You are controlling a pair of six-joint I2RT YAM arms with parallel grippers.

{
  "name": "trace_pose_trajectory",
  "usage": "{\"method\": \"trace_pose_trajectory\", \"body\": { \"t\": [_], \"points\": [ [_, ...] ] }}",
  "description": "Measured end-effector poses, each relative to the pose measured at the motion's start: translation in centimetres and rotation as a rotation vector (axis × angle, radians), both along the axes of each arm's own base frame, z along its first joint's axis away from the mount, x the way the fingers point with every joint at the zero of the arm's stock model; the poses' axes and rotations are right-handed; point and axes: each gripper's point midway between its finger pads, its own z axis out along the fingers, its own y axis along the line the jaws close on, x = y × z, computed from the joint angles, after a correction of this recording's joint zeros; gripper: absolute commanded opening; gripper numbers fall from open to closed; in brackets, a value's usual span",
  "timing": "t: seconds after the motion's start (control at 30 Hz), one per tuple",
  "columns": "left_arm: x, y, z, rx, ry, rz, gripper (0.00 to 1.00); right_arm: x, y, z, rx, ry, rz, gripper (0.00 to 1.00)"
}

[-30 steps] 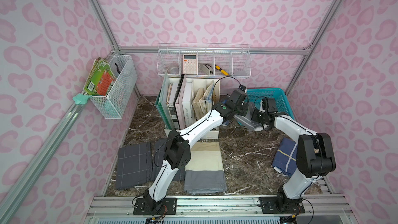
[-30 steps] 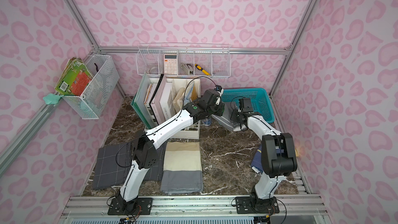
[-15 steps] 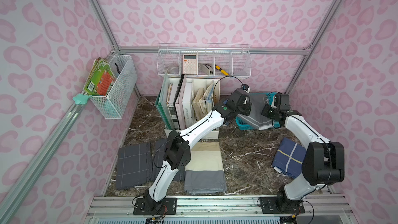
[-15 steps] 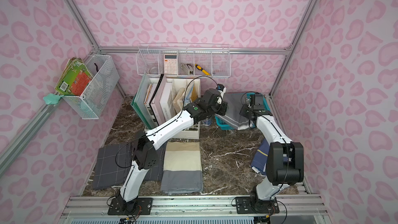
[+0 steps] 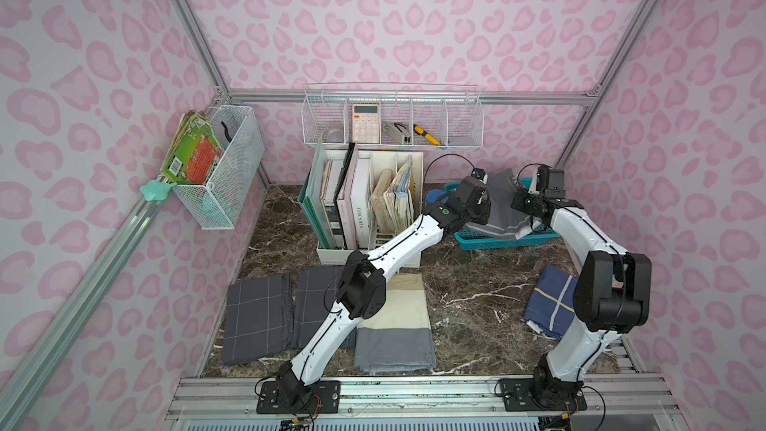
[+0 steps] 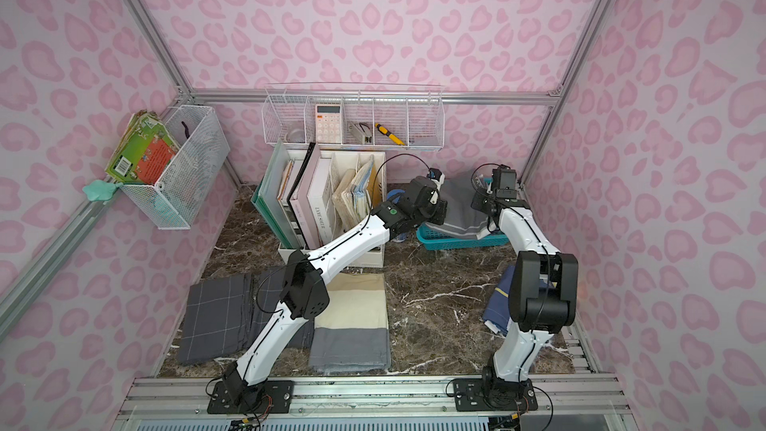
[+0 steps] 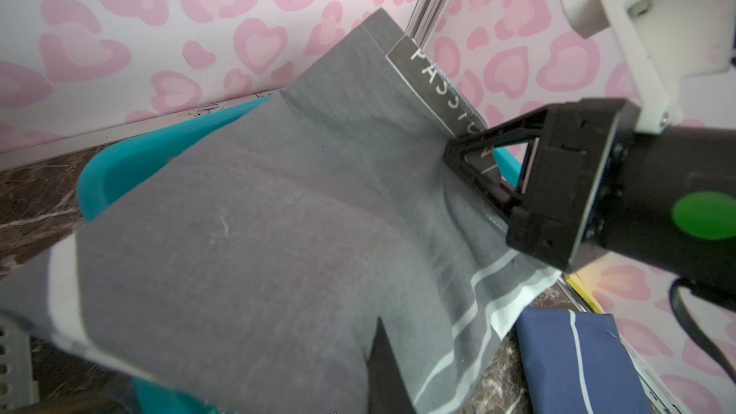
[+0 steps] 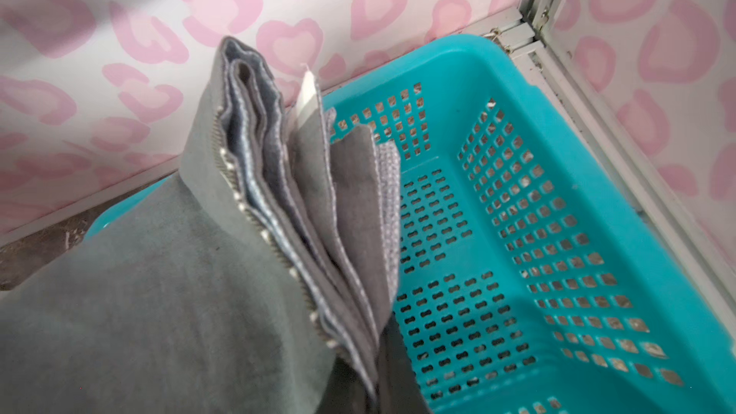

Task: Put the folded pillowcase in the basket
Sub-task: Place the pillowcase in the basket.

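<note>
Carried in from the table in front of it, the folded pillowcase (image 5: pixel 503 205) now hangs over the basket (image 5: pixel 505 242) in the table's far right corner. Its left edge is pinched by the left pincer (image 5: pixel 483 207), pressed together, and its right edge by the right pincer (image 7: pixel 472 163), likewise closed. The cloth's long axis runs along the basket's. Its near hem overhangs the front rim, so lowering it probably calls for a shift toward the far edge.

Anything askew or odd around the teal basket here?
The grey pillowcase isn't flat in the basket: the right gripper holds one corner up, and its striped end sags over the near rim. Nothing looks spilled or damaged.
</note>
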Motion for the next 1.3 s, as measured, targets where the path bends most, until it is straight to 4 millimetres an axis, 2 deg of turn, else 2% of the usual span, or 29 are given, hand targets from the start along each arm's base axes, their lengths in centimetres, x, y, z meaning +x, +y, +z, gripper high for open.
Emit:
{"method": "trace_pose_trajectory", "body": {
  "t": [0.13, 0.23, 0.37, 0.63, 0.8, 0.9, 0.93, 1.0, 1.07, 1.23, 1.3],
  "points": [
    [0.5, -0.1, -1.4, 0.012, 0.004, 0.01, 0.0, 0.8, -1.5, -0.6, -0.015, 0.004, -0.018, 0.0],
    [0.7, -0.1, -2.6, 0.027, 0.013, 0.017, 0.0, 1.1, -2.2, -1.8, -0.015, 0.025, -0.028, 0.0],
    [1.1, 0.2, -3.4, 0.039, 0.016, 0.031, 0.0, 1.3, -2.1, -3.6, -0.006, 0.059, -0.018, 0.0],
    [1.8, 0.6, -6.7, 0.079, 0.048, 0.047, 0.0, 1.7, -1.9, -6.0, -0.002, 0.095, -0.004, 0.0],
    [1.9, 0.6, -7.3, 0.085, 0.054, 0.049, 0.07, 1.8, -1.9, -7.3, -0.002, 0.119, -0.005, 0.0],
    [1.8, 0.6, -7.3, 0.083, 0.057, 0.049, 0.15, 1.9, -2.0, -7.9, -0.002, 0.129, -0.006, 0.0],
    [1.8, 0.6, -7.3, 0.083, 0.057, 0.048, 0.2, 1.9, -2.0, -8.0, -0.002, 0.131, -0.006, 0.03],
    [1.7, 0.5, -7.3, 0.081, 0.059, 0.045, 0.32, 2.1, -2.1, -8.0, -0.007, 0.131, -0.006, 0.17],
    [1.7, 0.5, -7.3, 0.08, 0.06, 0.045, 0.39, 2.3, -2.2, -7.7, -0.01, 0.124, -0.01, 0.28],
    [1.6, 0.4, -7.2, 0.079, 0.059, 0.044, 0.49, 2.8, -2.4, -6.9, -0.025, 0.106, -0.015, 0.38],
    [1.6, 0.4, -6.9, 0.078, 0.054, 0.043, 0.51, 3.0, -2.6, -6.5, -0.032, 0.096, -0.022, 0.5]
  ]
}}
